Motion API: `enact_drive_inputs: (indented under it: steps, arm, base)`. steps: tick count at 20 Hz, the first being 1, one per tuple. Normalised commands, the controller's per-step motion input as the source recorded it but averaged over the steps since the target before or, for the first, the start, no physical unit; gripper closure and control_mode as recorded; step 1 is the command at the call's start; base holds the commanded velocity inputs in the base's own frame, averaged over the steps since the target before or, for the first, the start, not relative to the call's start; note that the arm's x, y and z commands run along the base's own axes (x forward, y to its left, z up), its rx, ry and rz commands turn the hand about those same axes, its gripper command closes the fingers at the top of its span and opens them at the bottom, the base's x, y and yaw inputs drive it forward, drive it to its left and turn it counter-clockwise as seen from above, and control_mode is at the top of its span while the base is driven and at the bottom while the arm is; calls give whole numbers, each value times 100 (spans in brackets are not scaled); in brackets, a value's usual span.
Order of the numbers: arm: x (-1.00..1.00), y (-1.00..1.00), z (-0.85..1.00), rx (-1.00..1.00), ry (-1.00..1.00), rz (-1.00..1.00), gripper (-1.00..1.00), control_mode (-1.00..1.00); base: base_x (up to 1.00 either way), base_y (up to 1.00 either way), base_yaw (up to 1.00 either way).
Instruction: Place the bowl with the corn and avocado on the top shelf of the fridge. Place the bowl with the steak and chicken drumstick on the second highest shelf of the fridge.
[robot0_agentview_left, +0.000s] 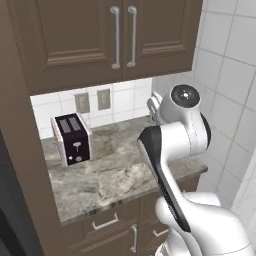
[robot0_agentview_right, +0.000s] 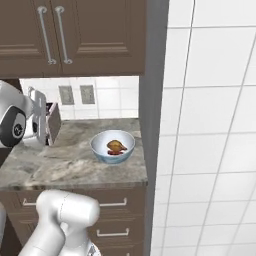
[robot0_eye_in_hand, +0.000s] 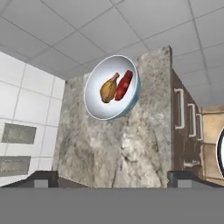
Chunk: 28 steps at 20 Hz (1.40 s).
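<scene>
Hand view: one pale blue-white bowl (robot0_eye_in_hand: 112, 87) holding one chicken drumstick (robot0_eye_in_hand: 109, 87) and one steak (robot0_eye_in_hand: 124, 85), gripper (robot0_eye_in_hand: 113, 179) fingers spread wide, no legible writing.

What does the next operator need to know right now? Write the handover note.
Gripper: open, holding nothing, above the counter and aimed at the pale bowl.
Pale bowl: on the counter near its end by the tiled wall, holding the drumstick and steak. Toaster stands at the other end.
Done: nothing that can be confirmed here; this bowl is not yet picked up.
Left: grasp this bowl and put it on the fridge's second highest shelf. The status of the corn and avocado bowl is unknown.
</scene>
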Motion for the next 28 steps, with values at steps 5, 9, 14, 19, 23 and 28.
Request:
enact_drive_inputs:
  steps: [5, 9, 14, 19, 23, 28]
  arm:
    - [7, -80, -13, 7, 2, 0, -100, -100]
    - [84, -81, -52, 12, 25, 0, -100, -100]
    - [86, -51, -88, 8, 35, 5, -100, -100]
    - [28, -7, -74, 3, 12, 18, -100, -100]
    - [48, 3, -65, 0, -6, 16, -100, -100]
    - [37, 1, -72, -4, 0, 1, -100, -100]
  base:
    - [7, -13, 0]
    - [0, 0, 0]
    - [0, 0, 0]
    - [0, 0, 0]
    - [0, 0, 0]
    - [0, 0, 0]
